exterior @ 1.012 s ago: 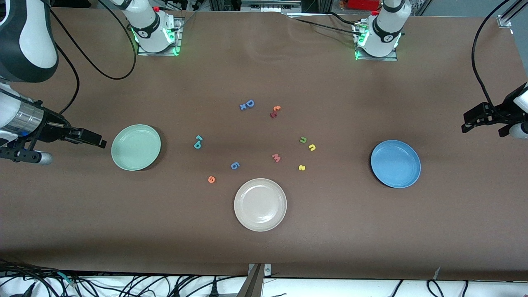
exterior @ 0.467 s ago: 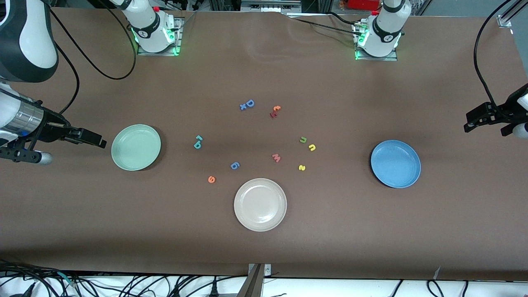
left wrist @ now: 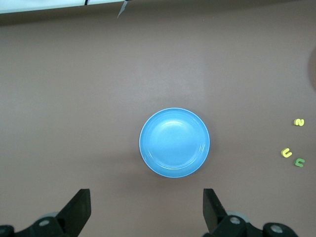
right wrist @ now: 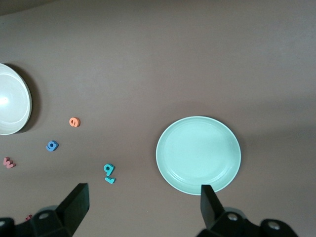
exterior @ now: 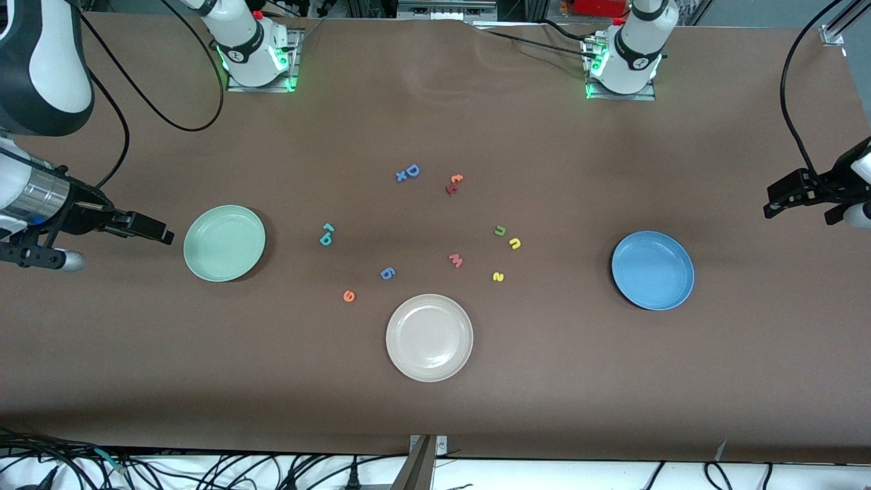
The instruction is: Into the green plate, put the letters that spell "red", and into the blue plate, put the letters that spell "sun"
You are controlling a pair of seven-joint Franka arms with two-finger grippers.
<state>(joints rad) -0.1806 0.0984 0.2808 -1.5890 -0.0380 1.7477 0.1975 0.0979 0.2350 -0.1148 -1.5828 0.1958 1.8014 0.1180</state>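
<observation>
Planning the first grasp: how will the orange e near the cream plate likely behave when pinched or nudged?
The orange e lies flat and tiny on the brown table, so it probably slides rather than rolls. It looks like thin, light foam, likely to squash slightly. Its low profile may make pinching fiddly.

Front view: a high camera across the table from the two arm bases, looking steeply down on the whole brown surface, far enough to take in all three plates and the scattered letters. Left wrist view: looks straight down from well above the blue plate, with the yellow s and two arch-shaped letters at its margin. Right wrist view: looks straight down from well above the green plate, with part of the cream-white plate at its margin. Each wrist view shares its plate with the front view.
</observation>
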